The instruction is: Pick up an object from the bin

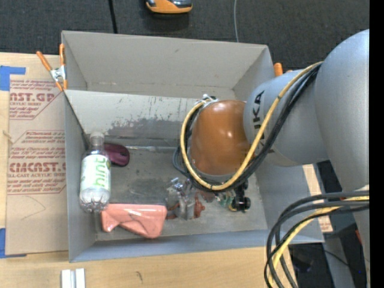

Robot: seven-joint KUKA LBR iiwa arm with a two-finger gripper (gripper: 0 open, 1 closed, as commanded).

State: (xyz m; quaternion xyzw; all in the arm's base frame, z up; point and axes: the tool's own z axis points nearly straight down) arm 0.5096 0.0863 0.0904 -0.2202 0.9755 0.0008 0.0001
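Grey metal bin (162, 65) | gripper (183, 200) low over small clutter (191, 207), near right; grip state unclear | pink crumpled cloth (133, 219) beside: likely light, limp; pinch a fold

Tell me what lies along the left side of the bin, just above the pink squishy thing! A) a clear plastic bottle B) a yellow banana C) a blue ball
A: a clear bottle lies by the bin's left wall, its base next to the pink thing.
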